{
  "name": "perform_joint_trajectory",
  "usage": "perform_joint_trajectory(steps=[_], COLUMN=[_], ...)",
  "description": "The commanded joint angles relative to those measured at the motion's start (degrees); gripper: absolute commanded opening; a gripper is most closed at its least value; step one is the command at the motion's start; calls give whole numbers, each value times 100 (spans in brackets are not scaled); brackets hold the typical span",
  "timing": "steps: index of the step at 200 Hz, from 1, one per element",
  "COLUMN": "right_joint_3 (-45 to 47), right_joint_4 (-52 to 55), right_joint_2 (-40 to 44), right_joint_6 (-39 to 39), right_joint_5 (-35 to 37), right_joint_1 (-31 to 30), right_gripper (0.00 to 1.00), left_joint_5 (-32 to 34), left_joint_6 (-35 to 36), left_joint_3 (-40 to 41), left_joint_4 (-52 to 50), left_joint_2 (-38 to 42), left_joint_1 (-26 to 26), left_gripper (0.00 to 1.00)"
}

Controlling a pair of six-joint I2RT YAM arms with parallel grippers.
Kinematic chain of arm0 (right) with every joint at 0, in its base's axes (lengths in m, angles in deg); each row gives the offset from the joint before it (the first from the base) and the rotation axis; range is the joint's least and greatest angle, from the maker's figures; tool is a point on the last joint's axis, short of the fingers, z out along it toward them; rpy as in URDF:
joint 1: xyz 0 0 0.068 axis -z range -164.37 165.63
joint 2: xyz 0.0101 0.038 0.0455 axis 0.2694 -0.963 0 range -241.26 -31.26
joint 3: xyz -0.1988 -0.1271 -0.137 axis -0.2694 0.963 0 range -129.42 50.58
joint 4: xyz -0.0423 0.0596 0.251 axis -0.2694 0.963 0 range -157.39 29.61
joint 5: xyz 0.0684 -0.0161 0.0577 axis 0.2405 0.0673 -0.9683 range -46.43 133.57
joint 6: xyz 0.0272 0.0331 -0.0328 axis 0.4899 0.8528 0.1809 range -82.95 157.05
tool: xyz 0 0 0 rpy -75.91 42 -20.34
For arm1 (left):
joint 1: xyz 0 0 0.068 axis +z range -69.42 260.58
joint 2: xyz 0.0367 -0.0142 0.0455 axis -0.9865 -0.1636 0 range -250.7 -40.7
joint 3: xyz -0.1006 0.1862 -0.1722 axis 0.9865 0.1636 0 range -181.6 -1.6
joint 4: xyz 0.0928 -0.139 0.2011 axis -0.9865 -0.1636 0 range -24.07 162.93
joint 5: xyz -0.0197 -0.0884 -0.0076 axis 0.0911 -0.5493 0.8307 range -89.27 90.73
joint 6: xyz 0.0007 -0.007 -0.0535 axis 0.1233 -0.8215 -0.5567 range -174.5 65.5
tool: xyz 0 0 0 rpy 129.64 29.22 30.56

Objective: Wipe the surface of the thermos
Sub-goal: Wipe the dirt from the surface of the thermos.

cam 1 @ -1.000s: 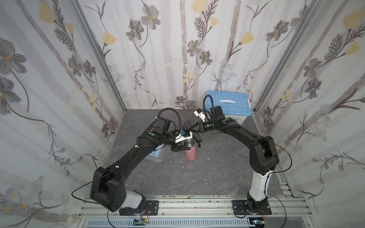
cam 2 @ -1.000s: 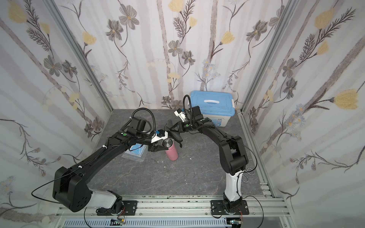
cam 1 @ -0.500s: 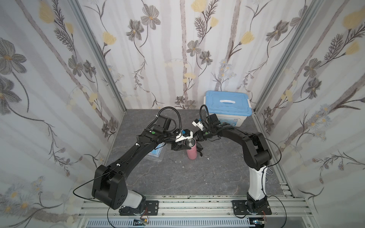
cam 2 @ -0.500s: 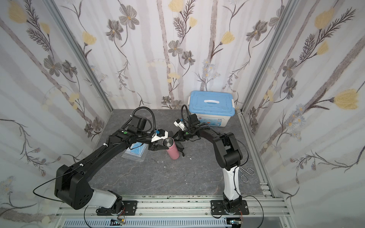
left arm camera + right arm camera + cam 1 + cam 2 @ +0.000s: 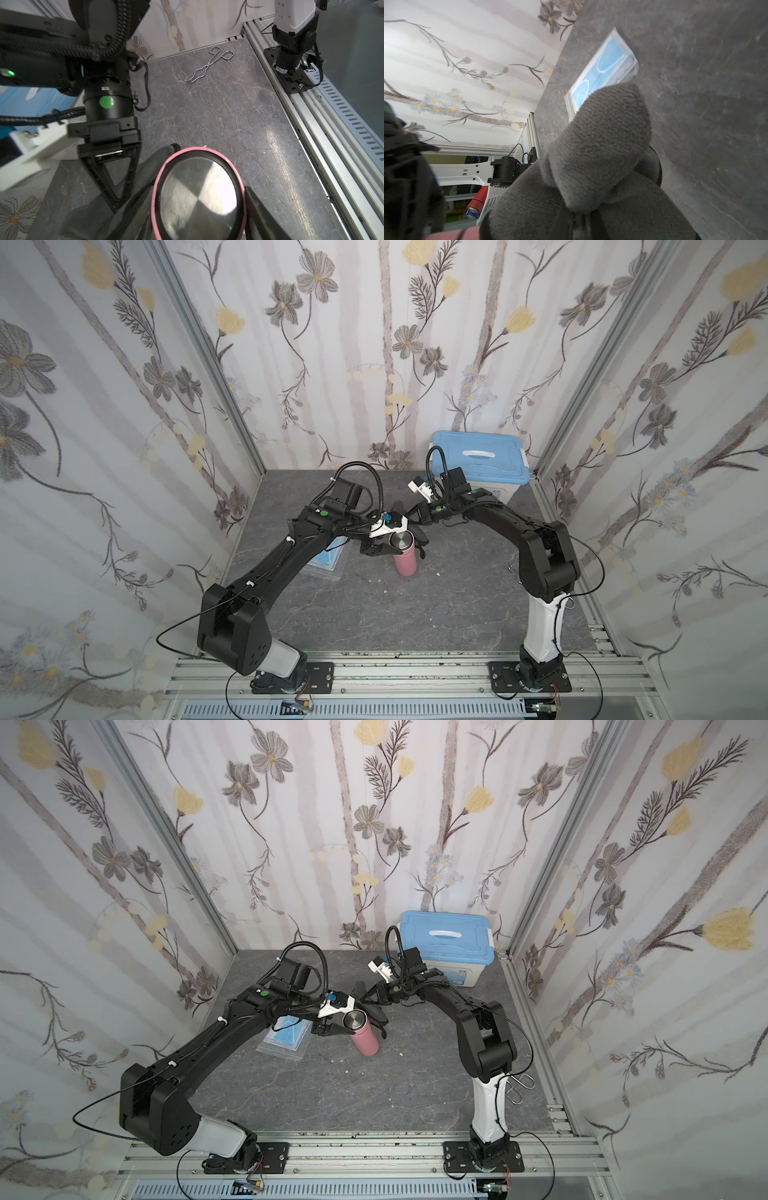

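The pink thermos (image 5: 406, 562) (image 5: 367, 1039) stands upright in mid-table, silver cap (image 5: 198, 197) up. My left gripper (image 5: 390, 546) (image 5: 341, 1026) (image 5: 198, 209) is shut on the thermos just below the cap, one finger (image 5: 259, 212) on each side. My right gripper (image 5: 417, 515) (image 5: 370, 999) (image 5: 581, 224) is shut on a dark grey cloth (image 5: 420, 536) (image 5: 380, 1016) (image 5: 602, 145). The cloth hangs against the thermos's far side near the top. Bunched cloth hides the right fingertips in the right wrist view, where only a pink strip of the thermos (image 5: 452, 233) shows.
A blue-lidded white box (image 5: 478, 464) (image 5: 446, 944) stands at the back right. A clear packet of blue masks (image 5: 328, 566) (image 5: 286, 1040) (image 5: 608, 64) lies under the left arm. Metal tongs (image 5: 519, 1085) (image 5: 209, 64) lie by the right arm's base. An aluminium rail (image 5: 395, 672) runs along the front.
The right arm dipped down toward the thermos with the cloth half a second ago and has drawn back up. The left gripper and thermos have shifted slightly to the right.
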Motion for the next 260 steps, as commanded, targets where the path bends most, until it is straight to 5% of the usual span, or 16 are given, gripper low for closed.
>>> perform_joint_trajectory(steps=[1,168,260], right_joint_3=[-323,-212,-757], right_joint_4=[222,391,919], right_joint_2=[44,-1567,-549], right_joint_6=[-113,-701,-818], right_joint_5=[-379,-365,-895], right_joint_1=[3,-127,-142], right_gripper=[0,0,0], left_joint_5=[-159,298,456], left_joint_6=[347,856,1005], left_joint_3=[-101,-593,-794], left_joint_4=[-143,-576,-794], left_joint_2=[-37,-573,-860], left_joint_1=[-59,-351,-443], left_gripper=[0,0,0])
